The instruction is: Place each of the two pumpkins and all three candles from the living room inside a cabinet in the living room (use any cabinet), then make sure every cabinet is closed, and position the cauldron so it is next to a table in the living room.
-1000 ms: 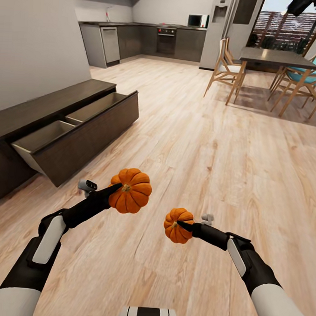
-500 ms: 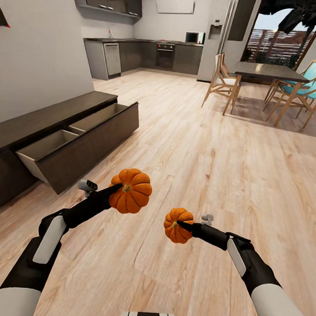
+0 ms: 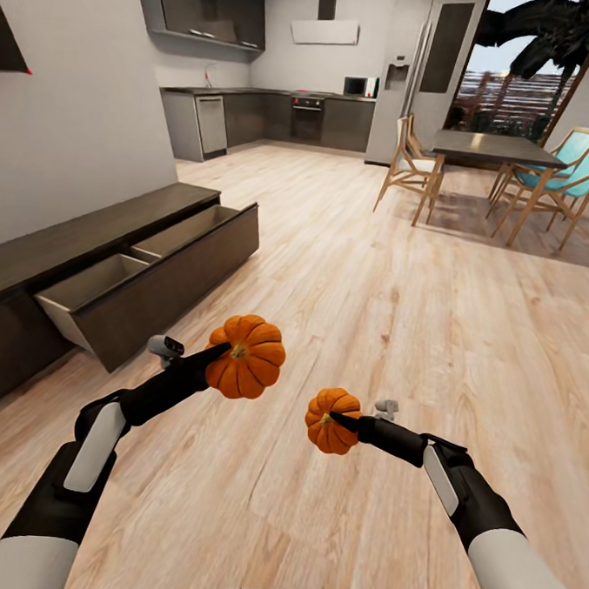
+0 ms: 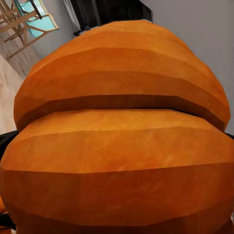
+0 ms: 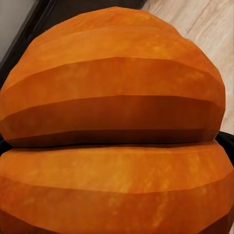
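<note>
I hold two orange pumpkins above the wood floor. My left gripper (image 3: 225,357) is shut on the larger pumpkin (image 3: 249,356), whose ribbed skin (image 4: 122,146) sits right up against the left wrist camera. My right gripper (image 3: 337,419) is shut on the smaller pumpkin (image 3: 329,419), seen close up (image 5: 112,136) from the right wrist. The long dark-brown cabinet (image 3: 62,245) runs along the left wall. Its wide drawer (image 3: 169,274) stands pulled out, with two compartments showing nothing inside. The candles and the cauldron are out of view.
A dining table (image 3: 495,150) with wooden chairs (image 3: 414,167) and teal chairs (image 3: 554,175) stands at the far right. A kitchen counter (image 3: 271,114) lines the back wall. Open wood floor (image 3: 400,283) stretches between me and the cabinet.
The whole view has shifted: the camera has tilted up and turned slightly, so the cabinet and kitchen sit lower in the picture. Both grippers keep the pumpkins in the same pose.
</note>
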Robot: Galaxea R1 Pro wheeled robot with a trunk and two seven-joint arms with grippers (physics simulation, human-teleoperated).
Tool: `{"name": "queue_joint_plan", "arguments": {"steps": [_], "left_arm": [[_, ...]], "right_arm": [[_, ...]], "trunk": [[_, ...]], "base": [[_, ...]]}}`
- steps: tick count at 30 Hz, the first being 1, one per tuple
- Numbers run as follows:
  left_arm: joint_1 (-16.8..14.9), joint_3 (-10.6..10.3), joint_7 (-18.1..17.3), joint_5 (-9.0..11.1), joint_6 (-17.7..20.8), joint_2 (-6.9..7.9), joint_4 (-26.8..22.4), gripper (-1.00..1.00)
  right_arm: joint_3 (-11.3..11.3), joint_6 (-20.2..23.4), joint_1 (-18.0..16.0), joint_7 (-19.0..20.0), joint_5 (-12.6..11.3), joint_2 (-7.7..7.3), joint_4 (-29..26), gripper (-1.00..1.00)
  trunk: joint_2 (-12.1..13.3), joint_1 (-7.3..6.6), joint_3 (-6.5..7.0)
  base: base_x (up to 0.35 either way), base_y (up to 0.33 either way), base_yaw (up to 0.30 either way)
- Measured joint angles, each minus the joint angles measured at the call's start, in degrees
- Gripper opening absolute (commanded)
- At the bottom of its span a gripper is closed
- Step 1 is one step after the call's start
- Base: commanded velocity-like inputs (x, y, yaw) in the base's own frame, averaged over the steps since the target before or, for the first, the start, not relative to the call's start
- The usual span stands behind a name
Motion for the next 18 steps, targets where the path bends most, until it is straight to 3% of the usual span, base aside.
{"name": "queue_joint_plan", "arguments": {"steps": [13,18], "left_arm": [[0.00,-0.13,0.08,-0.28,-0.08,-0.73,0.04,-1.00],[0.02,-0.17,-0.22,-0.21,-0.57,-0.70,-0.06,-1.00]], "right_arm": [[0.00,-0.25,0.00,-0.01,-0.07,0.12,0.18,-1.00],[0.01,-0.26,0.01,0.02,0.02,0.09,0.19,-1.00]], "trunk": [[5.21,-2.85,2.33],[6.43,-3.52,3.02]], "base": [[0.000,0.000,0.000],[0.000,0.000,-0.114]]}}
